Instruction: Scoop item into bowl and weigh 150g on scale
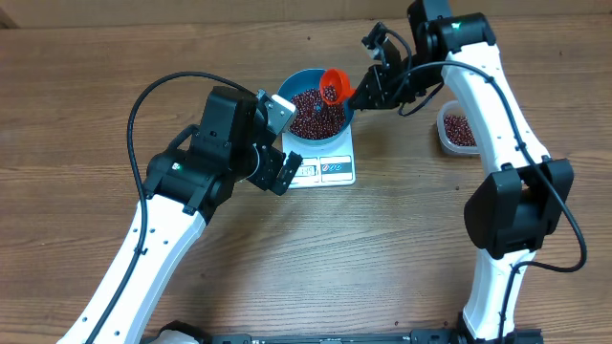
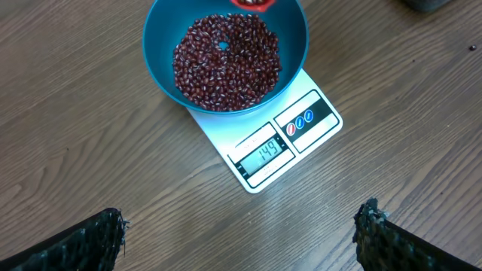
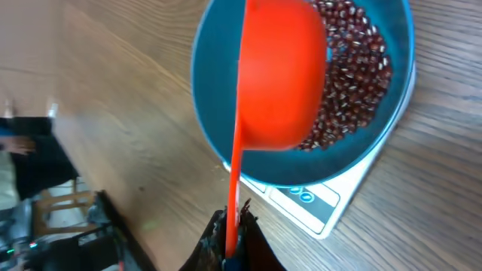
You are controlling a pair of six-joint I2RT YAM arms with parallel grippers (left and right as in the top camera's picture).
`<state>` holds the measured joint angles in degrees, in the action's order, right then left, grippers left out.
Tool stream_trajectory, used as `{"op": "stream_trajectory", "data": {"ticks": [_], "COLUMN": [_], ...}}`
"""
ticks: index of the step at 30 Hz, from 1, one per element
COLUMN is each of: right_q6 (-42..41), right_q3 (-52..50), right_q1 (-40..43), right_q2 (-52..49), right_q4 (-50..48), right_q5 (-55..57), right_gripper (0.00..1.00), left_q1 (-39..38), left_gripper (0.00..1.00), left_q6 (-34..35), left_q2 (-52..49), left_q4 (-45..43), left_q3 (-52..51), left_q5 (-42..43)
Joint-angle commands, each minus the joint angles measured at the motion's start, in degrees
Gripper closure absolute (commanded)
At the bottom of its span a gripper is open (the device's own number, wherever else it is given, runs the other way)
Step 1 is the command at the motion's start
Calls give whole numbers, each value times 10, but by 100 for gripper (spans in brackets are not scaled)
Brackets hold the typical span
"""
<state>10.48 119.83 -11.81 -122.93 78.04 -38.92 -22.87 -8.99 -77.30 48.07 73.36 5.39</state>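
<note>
Right hand (image 3: 228,252): clamped tight on the thin handle of the red plastic scoop (image 3: 279,75). The handle runs straight out from between the fingers. The scoop cup sits above the round blue bowl (image 2: 154,45), over its rim on the side away from the display. In the overhead view a few dark beans seem to show inside the cup; hard to be sure.

Left hand (image 2: 237,239): spread wide, holding nothing. It hangs over bare wooden bench (image 2: 90,150) just in front of the scale, with only the two black fingertips (image 2: 98,241) in the bottom corners of its wrist view.

Readable text: the LCD display (image 2: 265,154) shows "149". Beside it is a dark panel with three small oval buttons (image 2: 301,120), blue and red; any print on them is too small to read. No brand legible.

Containers:
- The blue bowl sits on the white rectangular digital kitchen scale (image 2: 320,132), covering most of the platform. It holds a loose layer of small dark red-brown beans (image 2: 226,64), with a spot of blue bottom showing through near the middle.
- A clear plastic container (image 1: 457,129) stands on the bench on the scale's side of the right arm, well apart from the scale, with more of the same beans inside.
</note>
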Motion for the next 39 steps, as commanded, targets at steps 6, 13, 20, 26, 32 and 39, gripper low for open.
{"op": "stream_trajectory", "data": {"ticks": [6, 13, 20, 26, 32, 39], "right_q6": [-53, -60, -62, -62, -62, -62], "right_q3": [28, 37, 37, 37, 37, 37], "right_q1": [-50, -75, -76, -76, -85, -117], "right_q2": [26, 28, 38, 61, 61, 61], "right_q4": [-1, -1, -1, -1, 3, 2], "right_q5": [155, 205, 205, 243, 247, 318], "right_gripper": [96, 96, 96, 96, 96, 96], "left_q1": [0, 0, 0, 0, 0, 0], "left_gripper": [0, 0, 1, 0, 0, 0], "left_q6": [6, 6, 6, 6, 6, 6], "left_q2": [-6, -6, -6, -6, -6, -6], "left_q4": [-1, -1, -1, -1, -1, -1], "left_q3": [-2, -2, -2, -2, -2, -2], "left_q5": [4, 4, 4, 4, 4, 4]}}
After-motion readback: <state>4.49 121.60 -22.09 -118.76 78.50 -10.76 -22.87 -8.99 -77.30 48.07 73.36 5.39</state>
